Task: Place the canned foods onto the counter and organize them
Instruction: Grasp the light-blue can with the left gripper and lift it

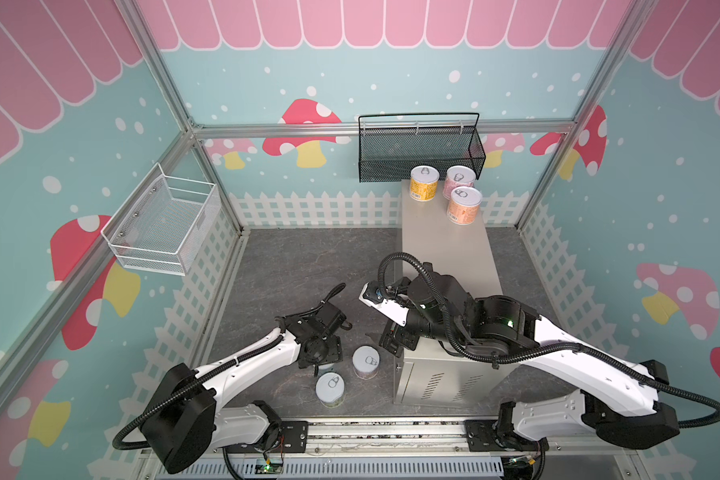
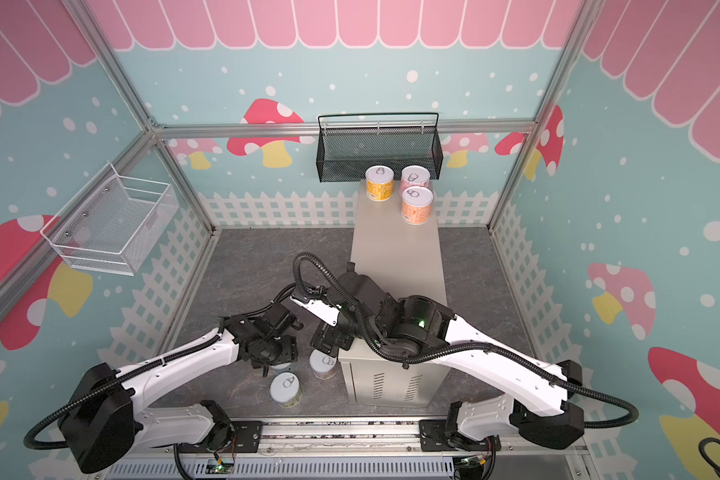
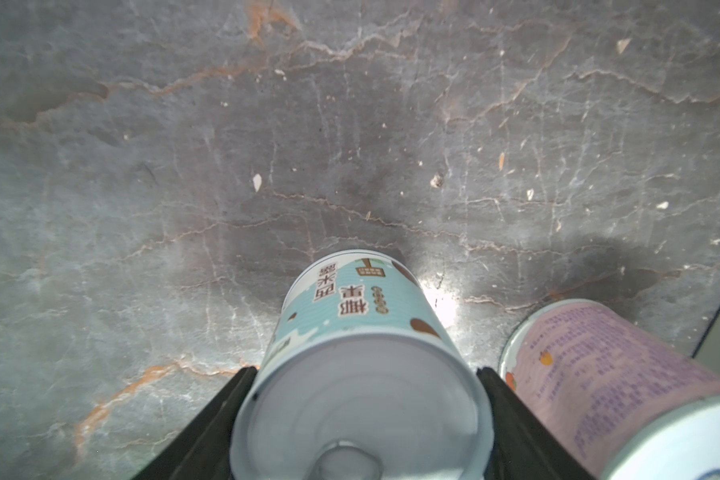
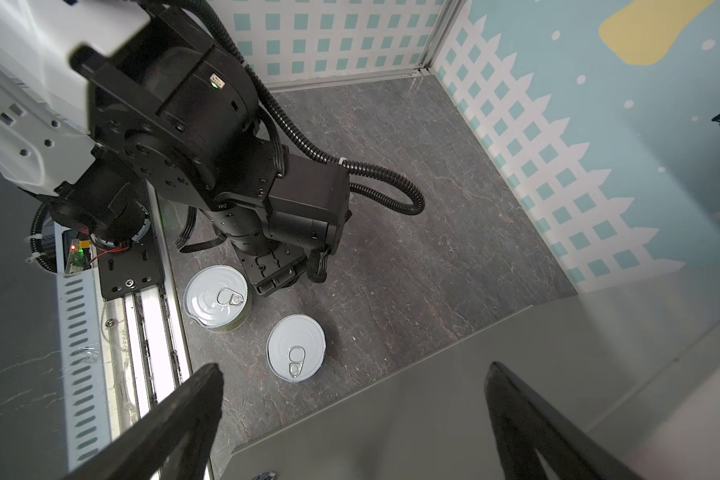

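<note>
Left wrist view: left gripper point(image 3: 365, 369) seems clamped on the light blue can point(image 3: 350, 316), upright on the floor point(image 3: 267, 124); right gripper point(image 4: 354, 368) gapes wide, empty, over the counter point(image 1: 445, 245). We see yellow can point(image 1: 424, 184), pink can point(image 1: 460, 182) & orange can point(image 1: 464, 205) at its far end; green can point(image 1: 330, 386) & pink-white can point(image 1: 366, 362) on floor.

On the counter point(image 1: 445, 249) stand yellow can point(image 1: 424, 183), pink can point(image 1: 459, 182), orange can point(image 1: 464, 204); below, blue can point(image 3: 350, 316), pink-white can point(image 1: 366, 362), seemingly green can point(image 1: 330, 388).

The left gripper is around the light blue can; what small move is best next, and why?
Probably lift straight up: the left gripper looks closed on both sides of the light blue can, and the pink can stands close beside it.
</note>
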### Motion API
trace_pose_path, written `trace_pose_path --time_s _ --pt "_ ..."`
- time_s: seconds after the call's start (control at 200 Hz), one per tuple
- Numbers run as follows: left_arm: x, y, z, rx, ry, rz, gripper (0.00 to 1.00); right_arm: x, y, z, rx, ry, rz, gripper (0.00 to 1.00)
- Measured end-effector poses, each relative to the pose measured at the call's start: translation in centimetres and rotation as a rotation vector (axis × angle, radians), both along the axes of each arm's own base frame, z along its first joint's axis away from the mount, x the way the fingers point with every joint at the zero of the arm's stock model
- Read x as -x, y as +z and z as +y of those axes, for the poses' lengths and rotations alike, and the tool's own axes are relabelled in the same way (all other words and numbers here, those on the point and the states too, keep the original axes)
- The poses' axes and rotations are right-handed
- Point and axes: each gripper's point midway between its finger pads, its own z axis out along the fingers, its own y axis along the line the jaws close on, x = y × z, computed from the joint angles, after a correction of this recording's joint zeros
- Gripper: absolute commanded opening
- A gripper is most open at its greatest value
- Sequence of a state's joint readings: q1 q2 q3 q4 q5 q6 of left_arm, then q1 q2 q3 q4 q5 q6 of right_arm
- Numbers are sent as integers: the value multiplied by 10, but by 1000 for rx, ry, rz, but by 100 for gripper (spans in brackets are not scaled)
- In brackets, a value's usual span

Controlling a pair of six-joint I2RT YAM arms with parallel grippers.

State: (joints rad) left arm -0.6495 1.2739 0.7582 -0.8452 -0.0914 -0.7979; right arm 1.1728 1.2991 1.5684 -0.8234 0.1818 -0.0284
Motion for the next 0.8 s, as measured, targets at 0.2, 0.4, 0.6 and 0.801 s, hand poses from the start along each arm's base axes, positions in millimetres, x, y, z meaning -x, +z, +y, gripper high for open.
trace_pose_path --time_s 0.2,0.4,0.6,0.801 --pt "-17 18 2 2 5 -44 9 0 1 -1 -4 -3 -1 99" --pt "-43 47 2 24 0 -114 0 0 0 0 11 4 3 99" --pt "-69 89 4 18 -44 -209 0 -1 -2 1 63 11 9 100" --pt "-90 128 7 10 -103 -300 0 -3 0 0 93 2 13 99"
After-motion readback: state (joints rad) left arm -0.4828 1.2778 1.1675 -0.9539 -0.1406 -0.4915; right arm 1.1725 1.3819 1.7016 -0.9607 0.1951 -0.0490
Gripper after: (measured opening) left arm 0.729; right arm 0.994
